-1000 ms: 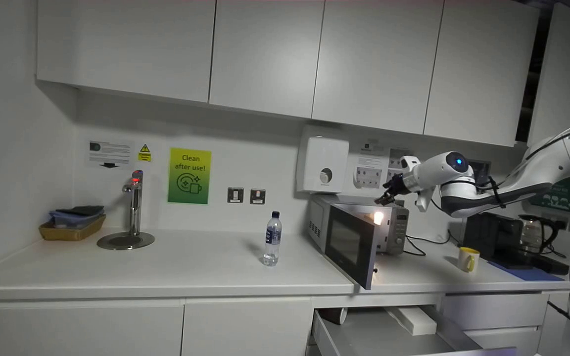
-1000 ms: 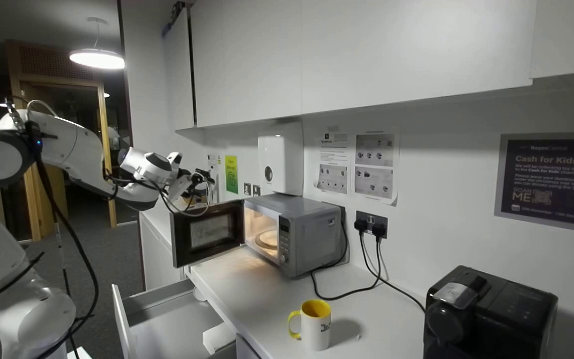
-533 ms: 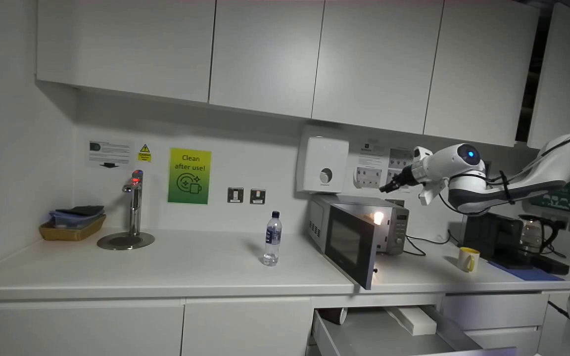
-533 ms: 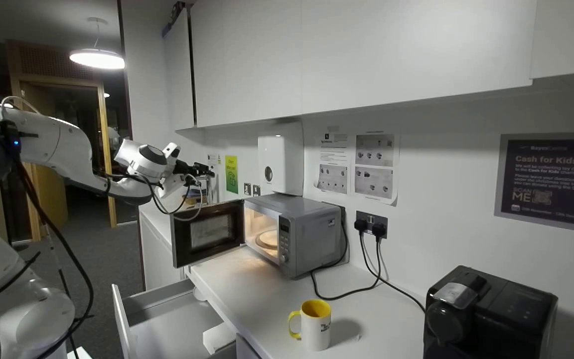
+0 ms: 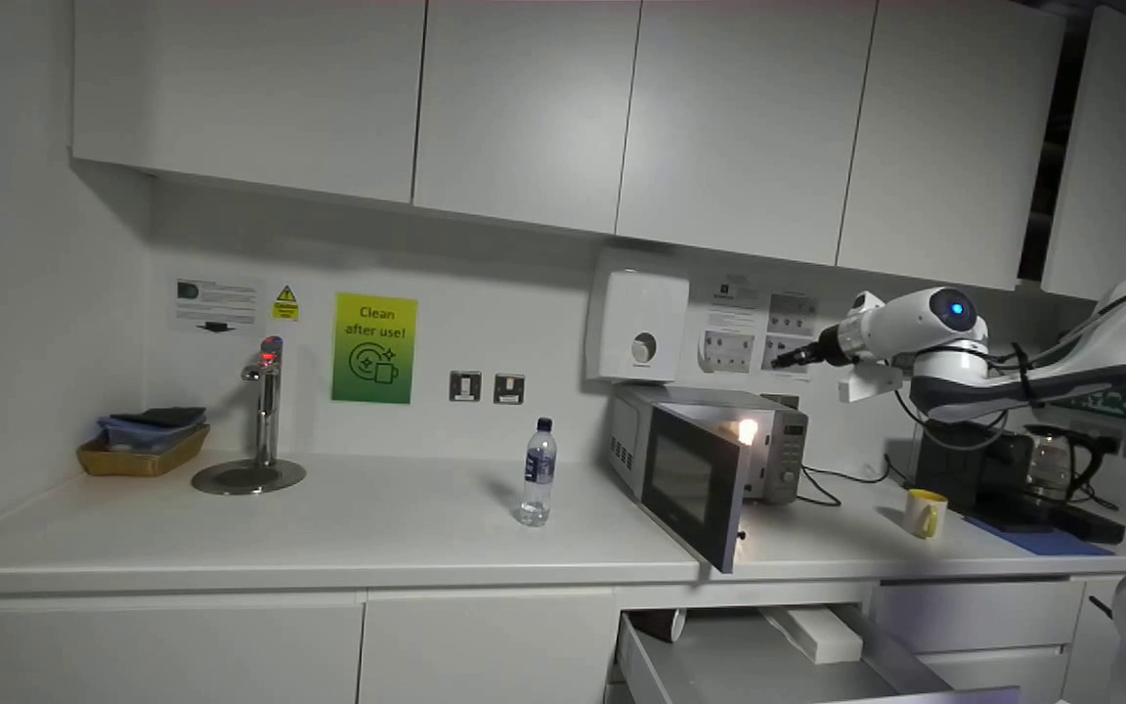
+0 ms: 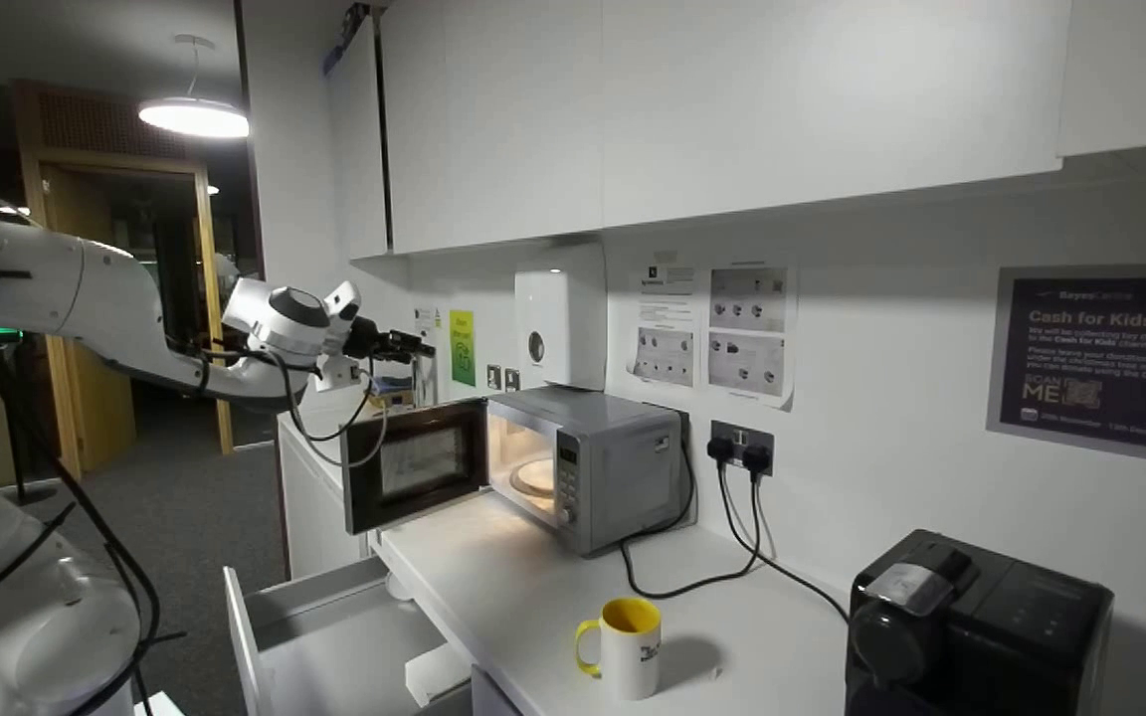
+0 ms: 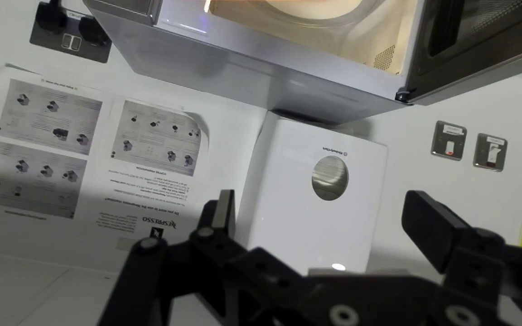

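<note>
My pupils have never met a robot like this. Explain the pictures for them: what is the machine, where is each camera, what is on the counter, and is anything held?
The machine is a white jointed robot arm with black jaws at its end. Two cameras stand outside it and look across the kitchen; a third, showing the room upside down, rides on its wrist. On the counter stand a bottle, a microwave with its door open, a white-and-yellow mug and, further along, a black coffee machine. Below, a drawer is pulled out. The jaws stand apart with nothing between them, so nothing is held. The dispenser that seems to lie between them in the wrist view is on the wall behind.
</note>
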`<state>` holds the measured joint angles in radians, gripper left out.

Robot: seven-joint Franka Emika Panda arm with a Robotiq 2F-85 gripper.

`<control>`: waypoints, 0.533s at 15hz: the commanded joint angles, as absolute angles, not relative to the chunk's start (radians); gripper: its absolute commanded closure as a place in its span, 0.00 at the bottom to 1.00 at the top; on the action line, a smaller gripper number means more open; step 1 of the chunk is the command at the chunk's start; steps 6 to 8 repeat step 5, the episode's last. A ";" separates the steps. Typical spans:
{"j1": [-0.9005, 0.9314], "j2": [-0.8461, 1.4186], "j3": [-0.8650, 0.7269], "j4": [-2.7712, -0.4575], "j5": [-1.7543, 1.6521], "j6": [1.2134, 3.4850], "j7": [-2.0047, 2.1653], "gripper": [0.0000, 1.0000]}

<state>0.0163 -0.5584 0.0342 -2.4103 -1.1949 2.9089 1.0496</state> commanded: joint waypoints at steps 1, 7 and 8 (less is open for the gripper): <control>0.011 -0.560 0.035 -2.413 -1.201 2.911 1.061 0.00; 0.009 -0.562 0.036 -2.415 -1.202 2.911 1.065 0.00; 0.009 -0.562 0.036 -2.415 -1.202 2.911 1.065 0.00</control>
